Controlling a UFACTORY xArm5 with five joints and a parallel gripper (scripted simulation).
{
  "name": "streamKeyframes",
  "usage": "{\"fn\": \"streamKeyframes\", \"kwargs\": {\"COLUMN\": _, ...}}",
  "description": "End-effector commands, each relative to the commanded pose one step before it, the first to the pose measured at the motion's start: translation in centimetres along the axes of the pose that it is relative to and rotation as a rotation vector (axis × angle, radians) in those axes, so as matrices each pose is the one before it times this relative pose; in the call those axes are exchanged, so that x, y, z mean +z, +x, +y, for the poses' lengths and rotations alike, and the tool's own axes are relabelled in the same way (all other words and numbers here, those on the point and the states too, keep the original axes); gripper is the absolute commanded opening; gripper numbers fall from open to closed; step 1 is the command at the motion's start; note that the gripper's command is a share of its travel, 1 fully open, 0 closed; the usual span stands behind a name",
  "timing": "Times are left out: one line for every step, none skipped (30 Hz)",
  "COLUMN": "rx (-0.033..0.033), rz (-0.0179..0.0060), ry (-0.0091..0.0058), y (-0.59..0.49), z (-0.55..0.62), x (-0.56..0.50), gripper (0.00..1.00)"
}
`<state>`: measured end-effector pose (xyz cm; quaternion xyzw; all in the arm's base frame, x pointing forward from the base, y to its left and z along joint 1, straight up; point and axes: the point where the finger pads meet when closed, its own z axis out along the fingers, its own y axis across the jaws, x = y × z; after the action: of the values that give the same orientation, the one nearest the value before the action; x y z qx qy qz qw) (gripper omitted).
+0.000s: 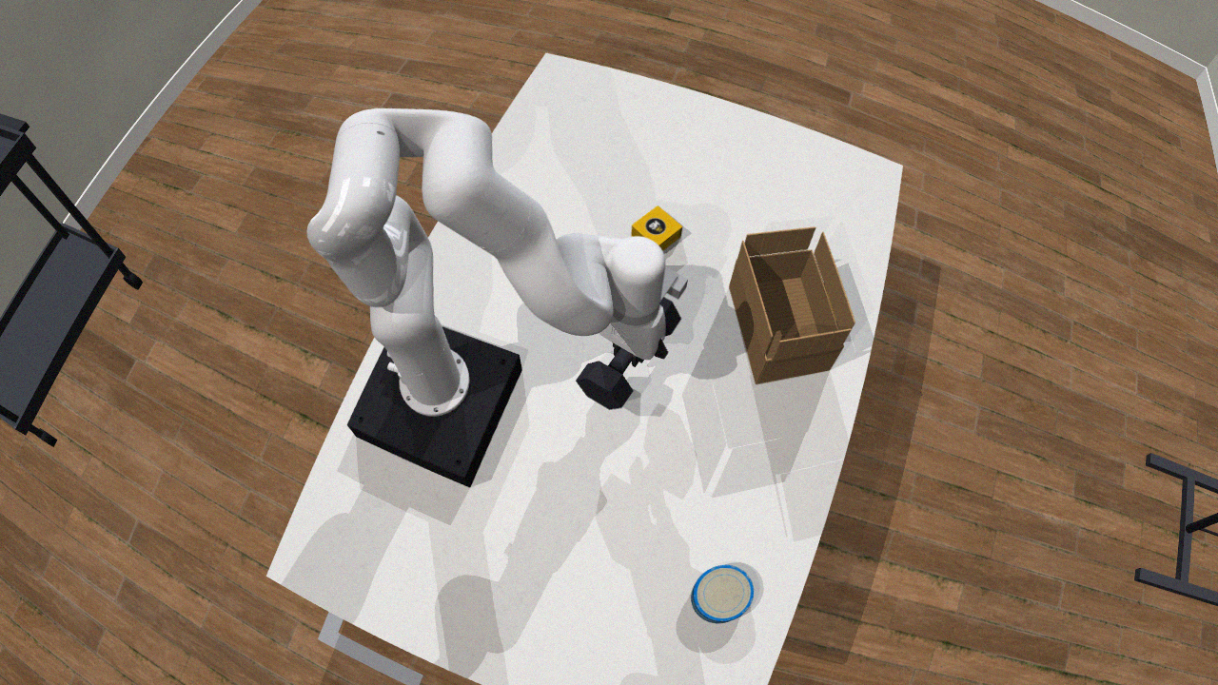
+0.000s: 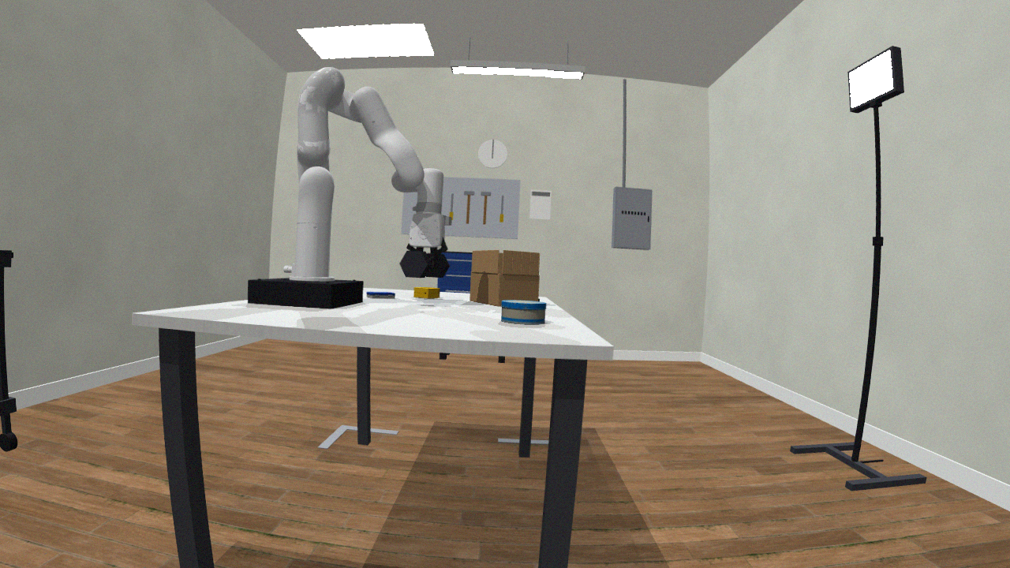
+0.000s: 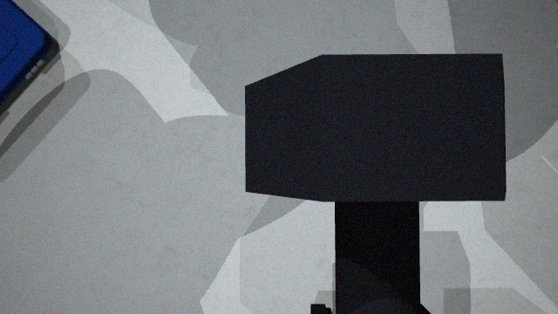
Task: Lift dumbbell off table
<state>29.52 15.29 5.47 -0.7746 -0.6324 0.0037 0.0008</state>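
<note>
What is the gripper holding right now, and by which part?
The gripper is shut on the dumbbell, gripping its bar between the two heads. The exterior view shows the dumbbell off the table.

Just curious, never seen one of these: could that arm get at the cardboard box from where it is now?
Probably not right away. The gripper is shut on the dumbbell, held above the table. The box sits close beside it with nothing between, but the fingers are occupied.

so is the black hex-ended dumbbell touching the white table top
Apart. The exterior view shows the dumbbell hanging in the gripper with wall and a blue cabinet visible between it and the table top.
</note>
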Motion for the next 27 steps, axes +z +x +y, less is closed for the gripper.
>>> {"fn": "streamKeyframes", "kwargs": {"rx": 0.00000, "rz": 0.00243, "ry": -0.00297, "y": 0.098, "z": 0.114, "x": -1.330, "gripper": 0.00}}
{"fn": "streamKeyframes", "kwargs": {"rx": 0.00000, "rz": 0.00000, "ry": 0.00000, "y": 0.000, "z": 0.000, "x": 0.000, "gripper": 0.00}}
{"fn": "streamKeyframes", "kwargs": {"rx": 0.00000, "rz": 0.00000, "ry": 0.00000, "y": 0.000, "z": 0.000, "x": 0.000, "gripper": 0.00}}
{"fn": "streamKeyframes", "kwargs": {"rx": 0.00000, "rz": 0.00001, "ry": -0.00001, "y": 0.010, "z": 0.011, "x": -0.285, "gripper": 0.00}}
{"fn": "streamKeyframes", "kwargs": {"rx": 0.00000, "rz": 0.00001, "ry": -0.00001, "y": 0.008, "z": 0.009, "x": -0.277, "gripper": 0.00}}
{"fn": "streamKeyframes", "kwargs": {"rx": 0.00000, "rz": 0.00001, "ry": -0.00001, "y": 0.006, "z": 0.006, "x": -0.268, "gripper": 0.00}}
{"fn": "streamKeyframes", "kwargs": {"rx": 0.00000, "rz": 0.00001, "ry": -0.00001, "y": 0.004, "z": 0.004, "x": -0.258, "gripper": 0.00}}
{"fn": "streamKeyframes", "kwargs": {"rx": 0.00000, "rz": 0.00001, "ry": -0.00001, "y": 0.003, "z": 0.002, "x": -0.247, "gripper": 0.00}}
{"fn": "streamKeyframes", "kwargs": {"rx": 0.00000, "rz": 0.00001, "ry": -0.00001, "y": 0.001, "z": 0.000, "x": -0.236, "gripper": 0.00}}
{"fn": "streamKeyframes", "kwargs": {"rx": 0.00000, "rz": 0.00001, "ry": -0.00001, "y": 0.000, "z": -0.002, "x": -0.224, "gripper": 0.00}}
{"fn": "streamKeyframes", "kwargs": {"rx": 0.00000, "rz": 0.00000, "ry": -0.00001, "y": -0.001, "z": -0.003, "x": -0.212, "gripper": 0.00}}
{"fn": "streamKeyframes", "kwargs": {"rx": 0.00000, "rz": 0.00000, "ry": -0.00001, "y": -0.002, "z": -0.004, "x": -0.199, "gripper": 0.00}}
{"fn": "streamKeyframes", "kwargs": {"rx": 0.00000, "rz": 0.00000, "ry": 0.00000, "y": -0.003, "z": -0.005, "x": -0.186, "gripper": 0.00}}
{"fn": "streamKeyframes", "kwargs": {"rx": 0.00000, "rz": 0.00000, "ry": 0.00000, "y": -0.003, "z": -0.005, "x": -0.172, "gripper": 0.00}}
{"fn": "streamKeyframes", "kwargs": {"rx": 0.00000, "rz": 0.00000, "ry": 0.00000, "y": -0.004, "z": -0.006, "x": -0.159, "gripper": 0.00}}
{"fn": "streamKeyframes", "kwargs": {"rx": 0.00000, "rz": 0.00000, "ry": 0.00000, "y": -0.004, "z": -0.006, "x": -0.145, "gripper": 0.00}}
{"fn": "streamKeyframes", "kwargs": {"rx": 0.00000, "rz": 0.00000, "ry": 0.00000, "y": -0.004, "z": -0.006, "x": -0.131, "gripper": 0.00}}
{"fn": "streamKeyframes", "kwargs": {"rx": 0.00000, "rz": 0.00000, "ry": 0.00000, "y": -0.004, "z": -0.006, "x": -0.118, "gripper": 0.00}}
{"fn": "streamKeyframes", "kwargs": {"rx": 0.00000, "rz": 0.00000, "ry": 0.00000, "y": 0.000, "z": 0.000, "x": 0.000, "gripper": 0.00}}
{"fn": "streamKeyframes", "kwargs": {"rx": 0.00000, "rz": 0.00000, "ry": 0.00000, "y": 0.000, "z": 0.000, "x": 0.000, "gripper": 0.00}}
{"fn": "streamKeyframes", "kwargs": {"rx": 0.00000, "rz": 0.00000, "ry": 0.00000, "y": -0.004, "z": -0.005, "x": -0.104, "gripper": 0.00}}
{"fn": "streamKeyframes", "kwargs": {"rx": 0.00000, "rz": 0.00000, "ry": 0.00000, "y": -0.004, "z": -0.005, "x": -0.091, "gripper": 0.00}}
{"fn": "streamKeyframes", "kwargs": {"rx": 0.00000, "rz": 0.00000, "ry": 0.00000, "y": -0.003, "z": -0.004, "x": -0.078, "gripper": 0.00}}
{"fn": "streamKeyframes", "kwargs": {"rx": 0.00000, "rz": 0.00000, "ry": 0.00000, "y": -0.003, "z": -0.004, "x": -0.066, "gripper": 0.00}}
{"fn": "streamKeyframes", "kwargs": {"rx": 0.00000, "rz": 0.00000, "ry": 0.00000, "y": -0.002, "z": -0.003, "x": -0.055, "gripper": 0.00}}
{"fn": "streamKeyframes", "kwargs": {"rx": 0.00000, "rz": 0.00000, "ry": 0.00000, "y": -0.002, "z": -0.003, "x": -0.044, "gripper": 0.00}}
{"fn": "streamKeyframes", "kwargs": {"rx": 0.00000, "rz": 0.00000, "ry": 0.00000, "y": -0.002, "z": -0.002, "x": -0.034, "gripper": 0.00}}
